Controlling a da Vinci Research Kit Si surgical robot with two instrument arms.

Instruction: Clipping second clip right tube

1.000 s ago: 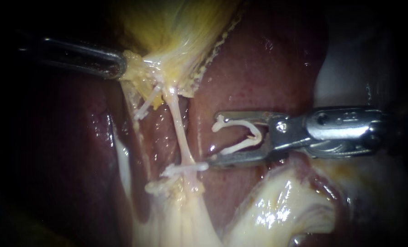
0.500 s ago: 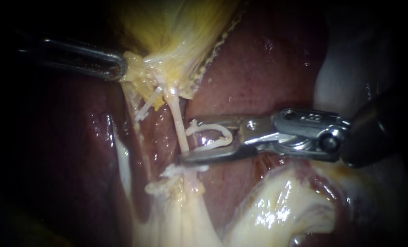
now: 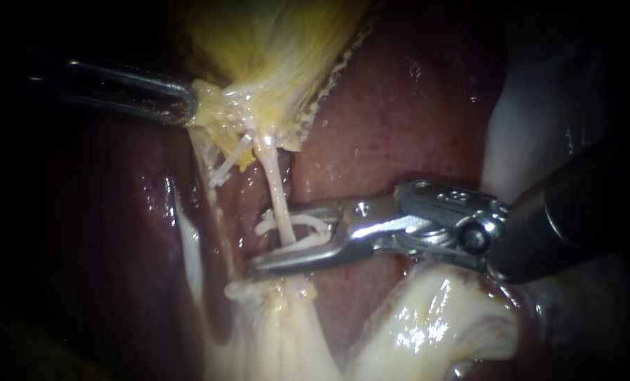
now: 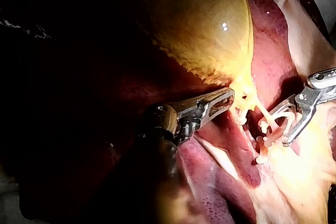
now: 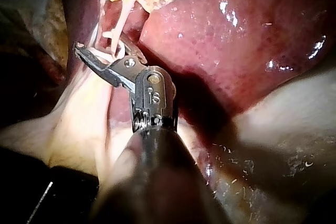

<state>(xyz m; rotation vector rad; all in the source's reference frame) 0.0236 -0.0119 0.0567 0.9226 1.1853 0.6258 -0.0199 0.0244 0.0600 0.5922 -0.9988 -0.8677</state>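
Two organs fill the field: the dark red liver [image 3: 399, 120] lies on the right, and the yellow gallbladder [image 3: 272, 42] sits at the far side. The left instrument [image 3: 188, 104] comes in from the left, and its jaws are clamped together on the gallbladder's pale, fatty lower edge. The right instrument [image 3: 272, 238] reaches in from the right across the liver. Its jaws stand apart and carry a white clip [image 3: 307, 224], one leg of it along each jaw. The right tube [image 3: 276, 180], a thin pale strand, runs from the gallbladder's lower edge toward the nearer whitish tissue. It passes between those jaws, inside the clip's open legs, so the clip straddles it without being pressed shut. Left of this tube, a closed clip [image 3: 228, 164] sits slanted across a thinner strand just below the left instrument's jaws.
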